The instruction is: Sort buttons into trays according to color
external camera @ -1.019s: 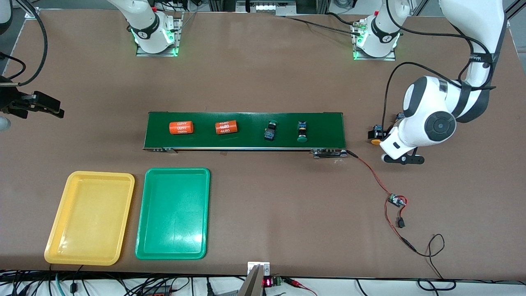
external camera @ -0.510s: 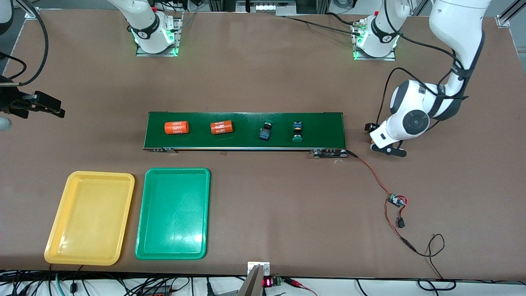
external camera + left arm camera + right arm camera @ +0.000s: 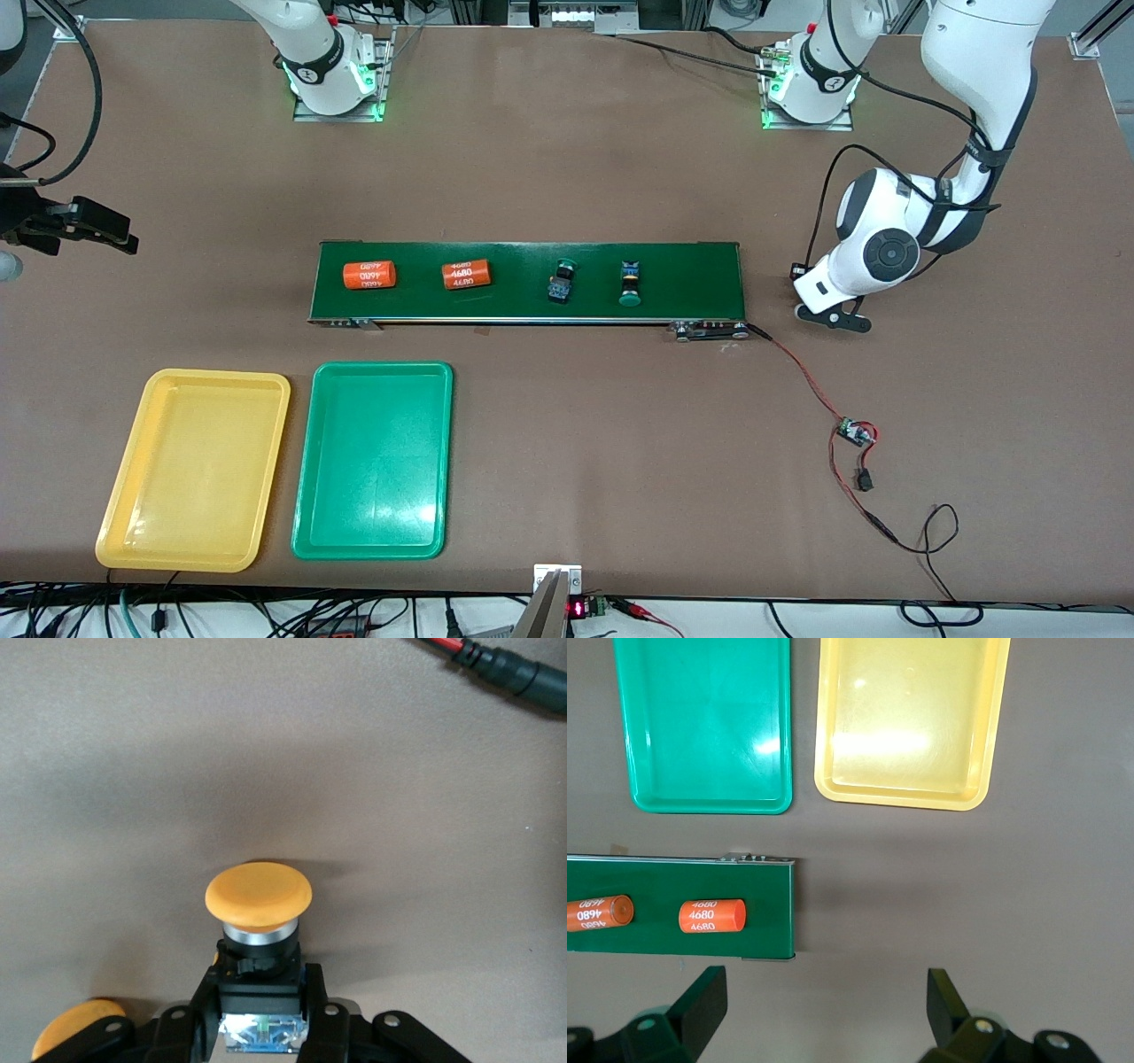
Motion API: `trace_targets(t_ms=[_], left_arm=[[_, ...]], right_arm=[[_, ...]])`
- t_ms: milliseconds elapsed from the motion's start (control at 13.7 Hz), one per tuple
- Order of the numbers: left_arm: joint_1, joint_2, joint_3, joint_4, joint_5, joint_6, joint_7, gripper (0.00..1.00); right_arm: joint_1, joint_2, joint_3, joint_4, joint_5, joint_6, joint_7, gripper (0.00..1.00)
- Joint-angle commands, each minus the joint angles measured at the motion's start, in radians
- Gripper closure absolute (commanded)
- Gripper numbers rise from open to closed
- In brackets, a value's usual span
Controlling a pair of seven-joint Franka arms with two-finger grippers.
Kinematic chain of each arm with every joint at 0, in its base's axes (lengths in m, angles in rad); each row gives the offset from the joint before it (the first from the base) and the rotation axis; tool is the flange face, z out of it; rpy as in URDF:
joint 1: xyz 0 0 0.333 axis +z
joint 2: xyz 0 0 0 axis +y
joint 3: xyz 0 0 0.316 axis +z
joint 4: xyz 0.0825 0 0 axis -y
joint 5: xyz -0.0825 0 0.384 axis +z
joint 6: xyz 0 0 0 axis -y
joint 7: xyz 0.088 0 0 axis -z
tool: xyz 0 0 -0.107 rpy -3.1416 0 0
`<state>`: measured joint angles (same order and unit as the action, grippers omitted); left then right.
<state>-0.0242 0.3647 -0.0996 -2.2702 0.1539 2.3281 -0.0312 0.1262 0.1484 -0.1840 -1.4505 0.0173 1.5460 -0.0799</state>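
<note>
**Left gripper closes on a yellow button off the belt**

Front view: taking 12 o'clock as the arms' bases, my left gripper [image 3: 800,285] has come down to the table at about 3 o'clock, just off the end of the conveyor belt [image 3: 691,266]. A second ago it was higher. The two green buttons [image 3: 561,279] and two orange cylinders [image 3: 368,275] have ridden along the belt toward 9 o'clock. My right gripper [image 3: 122,239] waits at 9 o'clock. The yellow tray [image 3: 217,376] and green tray [image 3: 381,366] sit empty at 7 o'clock.

Left wrist view: my fingers [image 3: 199,1014], wide apart a moment ago, now pinch the black body of a yellow button [image 3: 258,895] lying on the table. A second yellow cap [image 3: 75,1036] shows beside it. I judge the grasp made and the carry to the belt next.

Right wrist view: my right gripper gapes wide, holding nothing.
</note>
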Motion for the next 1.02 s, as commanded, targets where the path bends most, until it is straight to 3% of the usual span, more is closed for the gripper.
trace_targets(t_ms=[0, 146, 291, 510, 946], left_arm=[[0.0, -0.044, -0.015, 0.107, -0.017, -0.212, 0.002, 0.9], [-0.008, -0.041, -0.064, 0.265, -0.133, -0.427, 0.002, 0.9], [-0.016, -0.039, -0.11, 0.348, -0.206, -0.464, 0.002, 0.89], [-0.036, -0.009, -0.187, 0.383, -0.367, -0.377, -0.019, 0.89], [-0.103, 0.082, -0.256, 0.321, -0.376, -0.17, -0.136, 0.84]], right_arm=[[-0.003, 0.002, 0.001, 0.004, 0.013, -0.001, 0.002, 0.0], [-0.008, 0.003, 0.001, 0.004, 0.013, 0.0, -0.007, 0.0], [-0.005, 0.007, 0.001, 0.004, 0.015, 0.0, 0.003, 0.0], [0.058, 0.011, 0.006, 0.004, 0.015, 0.005, 0.006, 0.0], [0.174, 0.056, 0.006, -0.007, 0.05, 0.042, 0.129, 0.0]])
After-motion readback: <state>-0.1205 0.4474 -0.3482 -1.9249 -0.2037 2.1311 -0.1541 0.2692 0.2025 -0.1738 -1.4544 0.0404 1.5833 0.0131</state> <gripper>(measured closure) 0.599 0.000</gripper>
